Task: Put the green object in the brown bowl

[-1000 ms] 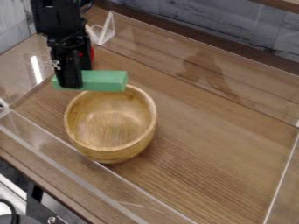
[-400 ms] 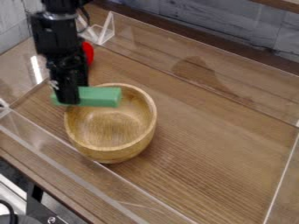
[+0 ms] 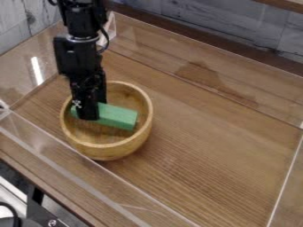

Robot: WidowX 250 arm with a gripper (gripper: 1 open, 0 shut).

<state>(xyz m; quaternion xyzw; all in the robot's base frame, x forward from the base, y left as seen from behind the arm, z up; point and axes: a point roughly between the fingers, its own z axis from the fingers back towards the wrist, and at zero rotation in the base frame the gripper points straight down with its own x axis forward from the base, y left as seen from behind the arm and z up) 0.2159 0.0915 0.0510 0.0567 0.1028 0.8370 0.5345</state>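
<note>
Camera view, the only 1: your claw (image 3: pixel 87 110) points almost straight down into the brown bowl (image 3: pixel 109 146) near the counter's (image 3: pixel 225 151) left edge, pinching the left end of the green object (image 3: pixel 116 116). Block sits low inside the bowl, tilted, apparently at or near the floor; contact unclear. Judgement: spread the claw fully before lifting, then rise straight up so neither finger drags the block or clips the bowl's rim.
</note>
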